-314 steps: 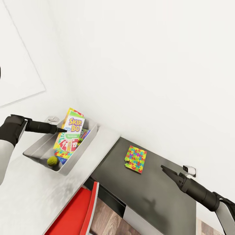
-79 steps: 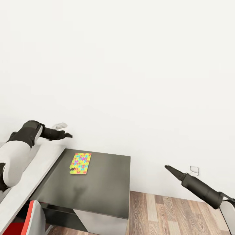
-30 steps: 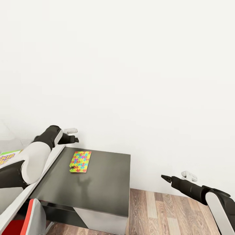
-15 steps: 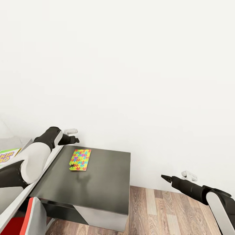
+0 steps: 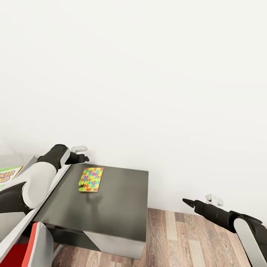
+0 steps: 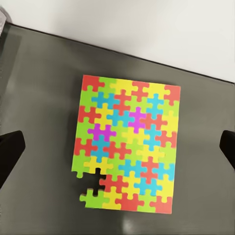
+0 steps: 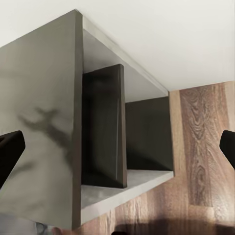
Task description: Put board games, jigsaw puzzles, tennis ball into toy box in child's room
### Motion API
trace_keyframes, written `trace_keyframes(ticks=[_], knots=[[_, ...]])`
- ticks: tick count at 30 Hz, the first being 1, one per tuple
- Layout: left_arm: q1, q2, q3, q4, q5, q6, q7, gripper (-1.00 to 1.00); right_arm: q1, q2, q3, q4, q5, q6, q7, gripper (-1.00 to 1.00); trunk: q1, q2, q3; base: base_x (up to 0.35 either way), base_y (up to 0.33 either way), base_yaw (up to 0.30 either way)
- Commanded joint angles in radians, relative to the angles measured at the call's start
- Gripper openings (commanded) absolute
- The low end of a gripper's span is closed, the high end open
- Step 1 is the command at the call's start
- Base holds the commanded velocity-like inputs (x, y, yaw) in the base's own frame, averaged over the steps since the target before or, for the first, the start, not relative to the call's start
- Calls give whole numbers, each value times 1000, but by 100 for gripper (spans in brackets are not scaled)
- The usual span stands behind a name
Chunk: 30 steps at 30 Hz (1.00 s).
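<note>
A colourful jigsaw puzzle (image 5: 91,179) (image 6: 127,144) lies flat on the dark table (image 5: 118,200), near its far left corner. One piece at its near edge is partly detached. My left gripper (image 5: 86,158) (image 6: 120,147) hovers above the puzzle's far end, open, its fingertips (image 6: 11,152) wide apart on either side of the puzzle, apart from it. My right gripper (image 5: 186,201) (image 7: 117,147) is open and empty, held over the wooden floor to the right of the table. A corner of the grey toy box (image 5: 27,162) with a Skip-Bo board game (image 5: 6,176) in it shows at the far left edge.
A white wall stands right behind the table. The dark table's open side compartments (image 7: 122,132) face the right arm. A red chair (image 5: 26,252) stands at the near left. Wooden floor (image 5: 185,241) spreads to the right of the table.
The whole picture has crept upward a little over the last second, so the camera has moved. Both arms keep their poses. Ten seconds ago the view faced the toy box.
</note>
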Motion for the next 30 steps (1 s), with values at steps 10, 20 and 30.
trace_keyframes(ticks=[10, 20, 30], knots=[[-1, 19, 9, 25, -8, -40, -15, 100, -1, -1, -1, -1, 8, 5, 11, 100, 1, -2, -18, 0, 0, 0], [-1, 62, 87, 27, -8, -45, -96, 100, -1, -6, -2, -1, 11, 4, 121, 100, 1, -2, -35, 0, 0, 0], [-1, 73, 110, 27, -8, -44, -158, 100, -1, -7, -3, 1, 11, 4, 145, 100, 1, -2, -51, 0, 0, 0]])
